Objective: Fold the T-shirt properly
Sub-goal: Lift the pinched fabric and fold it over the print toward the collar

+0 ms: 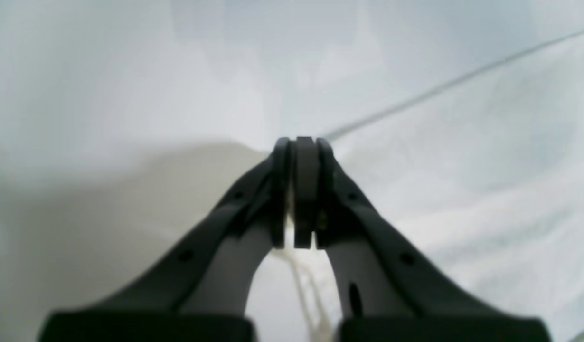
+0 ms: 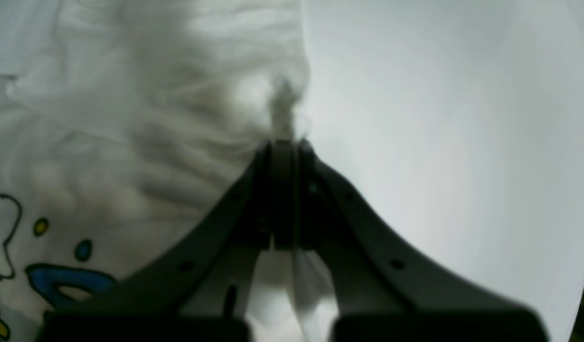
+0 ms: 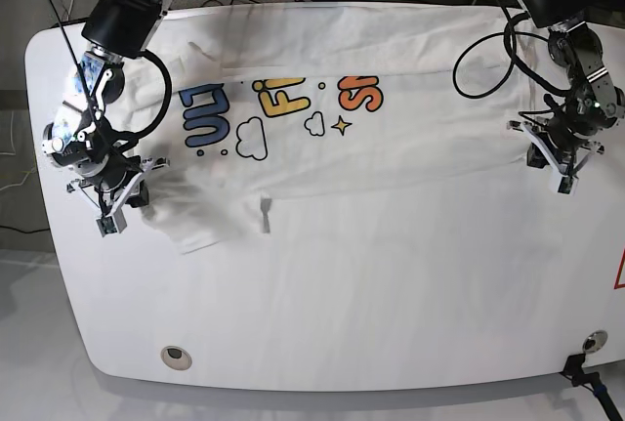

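**Two arms pinch opposite edges of a T-shirt on a white counter**

A smooth white counter (image 3: pixel 391 323) with rounded corners fills the base view. Black cables (image 3: pixel 479 60) trail over its far edge, a small round fitting (image 3: pixel 175 355) sits near its front edge, and grey floor shows beyond.

The T-shirt (image 3: pixel 371 177) lies spread across the far half of the counter, wrinkled, its coloured lettering, clouds and stars facing up. It stretches between the two sets of fingers.

The right gripper (image 2: pixel 283 142) has its fingers together, clamped on a bunched white fold of the T-shirt; the printed cloth lies to their left, bare counter to their right.

The left gripper (image 1: pixel 304 142) also has its fingers pressed together at the cloth's edge, with white fabric showing between them lower down.
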You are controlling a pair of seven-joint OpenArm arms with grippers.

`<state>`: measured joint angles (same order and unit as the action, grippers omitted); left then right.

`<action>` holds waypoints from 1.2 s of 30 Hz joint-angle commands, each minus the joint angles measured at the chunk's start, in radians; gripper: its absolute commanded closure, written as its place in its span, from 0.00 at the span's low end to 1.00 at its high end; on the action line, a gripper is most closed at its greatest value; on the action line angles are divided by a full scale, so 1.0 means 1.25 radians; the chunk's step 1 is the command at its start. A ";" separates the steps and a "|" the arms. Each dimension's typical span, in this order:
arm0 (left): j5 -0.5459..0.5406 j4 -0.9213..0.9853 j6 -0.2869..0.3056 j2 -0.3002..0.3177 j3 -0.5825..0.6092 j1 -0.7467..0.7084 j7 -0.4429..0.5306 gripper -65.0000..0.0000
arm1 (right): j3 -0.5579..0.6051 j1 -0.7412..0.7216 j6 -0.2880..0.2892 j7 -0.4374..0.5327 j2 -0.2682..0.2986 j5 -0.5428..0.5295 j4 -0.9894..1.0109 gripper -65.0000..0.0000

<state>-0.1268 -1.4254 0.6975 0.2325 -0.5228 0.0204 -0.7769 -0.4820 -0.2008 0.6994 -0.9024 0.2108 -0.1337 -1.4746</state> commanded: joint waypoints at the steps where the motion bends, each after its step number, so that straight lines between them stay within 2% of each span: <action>1: -0.012 -0.060 0.000 0.012 -0.003 0.013 -0.004 1.00 | -0.002 0.000 -0.001 0.011 0.010 -0.008 -0.039 1.00; 10: -0.012 -0.161 0.000 0.012 -0.003 0.000 -0.074 1.00 | -0.002 0.101 -0.001 0.009 0.008 -0.008 -0.175 1.00; 20: -0.013 -0.231 0.000 0.011 -0.002 -0.097 -0.073 1.00 | -0.002 0.231 -0.001 0.009 0.008 -0.008 -0.368 1.00; 29: -0.019 -0.333 0.000 -0.010 -0.003 -0.215 -0.073 1.00 | -0.003 0.347 -0.001 0.009 0.011 -0.008 -0.387 1.00; 36: -0.018 -0.332 0.000 -0.010 -0.048 -0.234 -0.073 1.00 | -0.004 0.388 -0.001 0.009 0.032 -0.007 -0.388 1.00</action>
<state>-0.1482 -1.8225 0.7010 0.2054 -0.5610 -0.2775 -0.8829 -0.4805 0.2810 0.6994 -0.9085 0.2367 -0.1349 -1.9385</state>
